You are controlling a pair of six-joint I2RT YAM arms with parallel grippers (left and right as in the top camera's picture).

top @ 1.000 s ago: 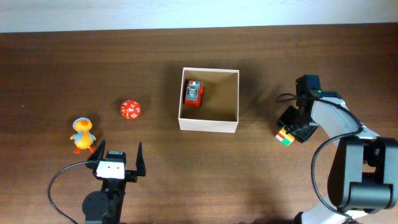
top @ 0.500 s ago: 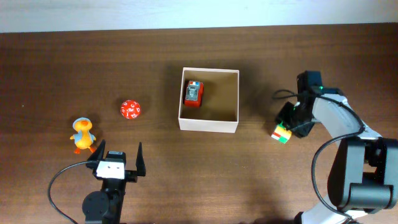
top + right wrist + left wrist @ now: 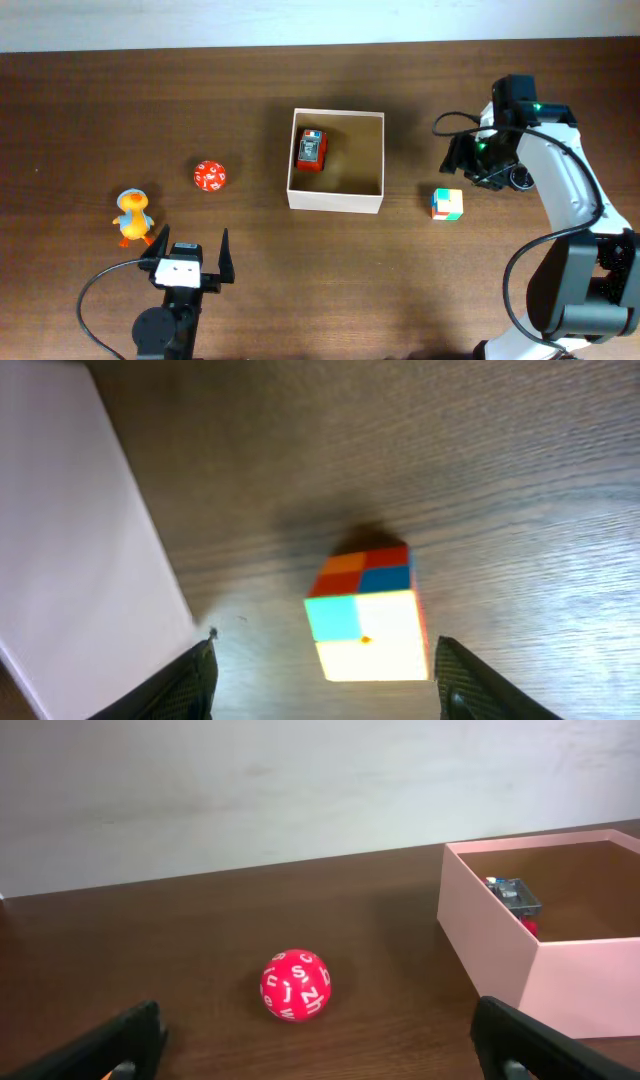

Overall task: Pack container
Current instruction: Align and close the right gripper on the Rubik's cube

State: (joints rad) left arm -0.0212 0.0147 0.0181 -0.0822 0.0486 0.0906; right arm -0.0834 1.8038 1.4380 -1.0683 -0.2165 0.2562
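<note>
The container [image 3: 336, 201] is a square white-walled box with a tan inside at the table's middle. A red toy [image 3: 311, 150] lies in its left part. It also shows in the left wrist view [image 3: 560, 985] with the toy [image 3: 515, 898], and as a white wall in the right wrist view [image 3: 70, 560]. A small colour cube [image 3: 447, 203] sits on the table right of the box. My right gripper [image 3: 462, 163] is open and empty just above and behind the cube [image 3: 365, 615], fingers [image 3: 325, 690] spread wider than it. My left gripper [image 3: 190, 260] is open and empty near the front edge.
A red ball with white letters [image 3: 210, 176] lies left of the box, ahead of the left fingers [image 3: 320, 1055] in the left wrist view [image 3: 296, 985]. An orange and yellow duck [image 3: 133, 216] stands at the far left.
The right gripper has let go of the colour cube and drawn back and up from it. The cube now rests on the table, closer to the box. The left arm has not moved.
</note>
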